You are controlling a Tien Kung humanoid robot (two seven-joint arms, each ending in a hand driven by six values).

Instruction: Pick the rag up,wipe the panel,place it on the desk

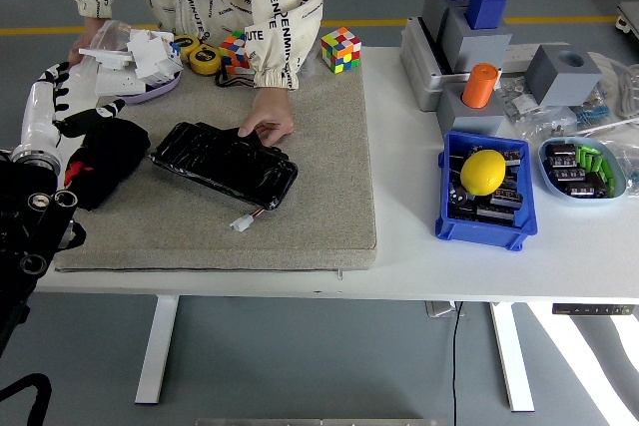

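- Since the near edge of the table [300, 281] is bare and the right arm does not show at all, the work here belongs to the left hand [48, 112], which comes in at the left edge with its white palm tilted up over the left end of the grey mat [329, 177].
- Its fingers [55, 74] look spread and relaxed rather than closed; the black rag [105, 159] lies bunched on the mat just beside and partly under the hand, and I cannot tell whether a finger touches it, but nothing shows a firm grasp.
- The rag looks soft, light and limp, so it should crush easily into the palm; a hold on the raised middle of the heap, fingers closing from both sides, seems safer than a pinch at a thin edge, which could let the cloth slide out or trail.
- Just right of the rag lies the glossy black panel [225, 164], aslant on the mat, with a small white connector [240, 224] on a wire at its near end; the surface looks smooth and likely slippery.
- At its far edge a person's hand [265, 127] rests on the panel, apparently steadying it.
- Farther back stand a Rubik's cube [340, 49] and a purple tray [135, 94] of loose parts.
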